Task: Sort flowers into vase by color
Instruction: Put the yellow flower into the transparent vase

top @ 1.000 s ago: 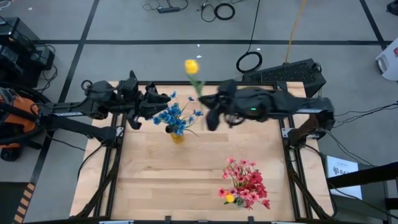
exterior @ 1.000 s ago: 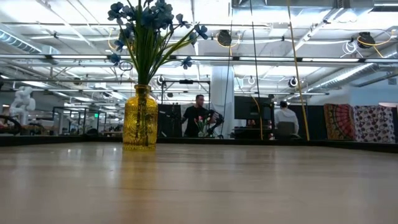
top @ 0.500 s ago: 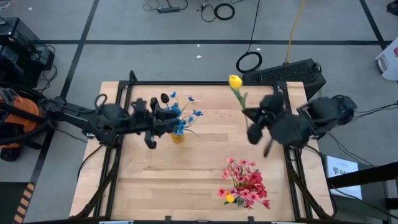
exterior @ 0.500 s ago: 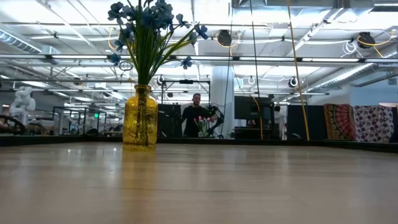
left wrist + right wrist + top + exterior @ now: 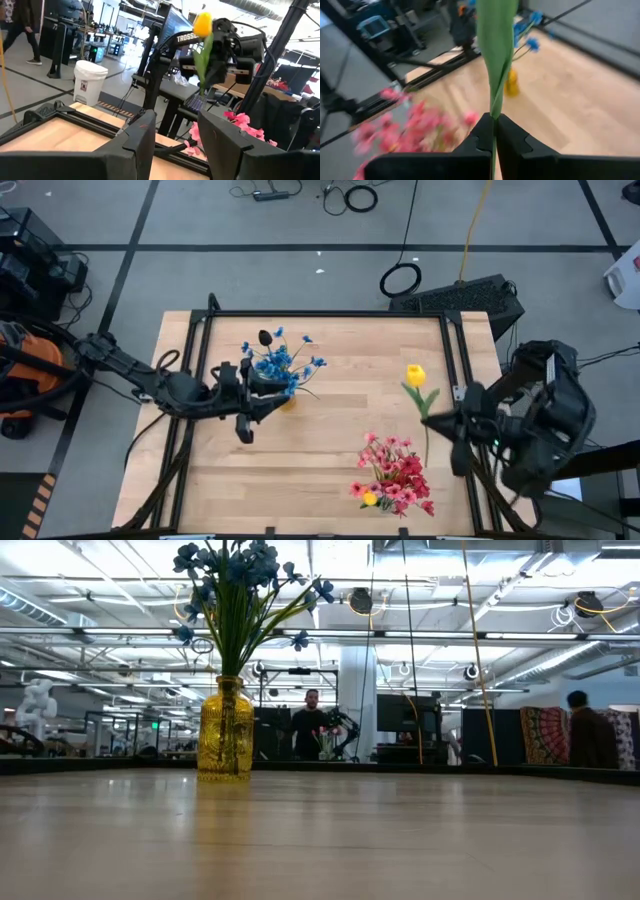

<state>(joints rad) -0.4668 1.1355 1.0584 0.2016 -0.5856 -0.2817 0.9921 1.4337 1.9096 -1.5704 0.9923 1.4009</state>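
Note:
A yellow glass vase [image 5: 286,402] [image 5: 225,730] stands on the table holding blue flowers [image 5: 285,364] [image 5: 240,585] and one dark bud [image 5: 264,337]. My left gripper [image 5: 264,390] [image 5: 175,142] is open, just left of the vase and touching nothing. My right gripper [image 5: 442,420] [image 5: 493,134] is near the table's right edge, shut on a yellow tulip [image 5: 415,375] [image 5: 202,24]. A bunch of pink and red flowers [image 5: 395,472] with a yellow bud [image 5: 369,499] stands upright on the table's near side. My right gripper pinches the tulip's green stem [image 5: 493,114] between its two fingers [image 5: 481,134], just below the long leaf [image 5: 496,45]. The fingers come level from the table's right side and lie across the stem. The tulip is lifted clear and stands upright, bud on top.
Bare wood lies between the vase and the pink bunch. Black frame rails [image 5: 458,370] run along the table's sides. People [image 5: 313,730] stand far behind the table in the room.
My right gripper has carried the yellow tulip from beside the vase at the far edge toward the table's right and near edges, still shut on its stem. My left gripper has drawn back from the far side of the blue flowers toward the near edge.

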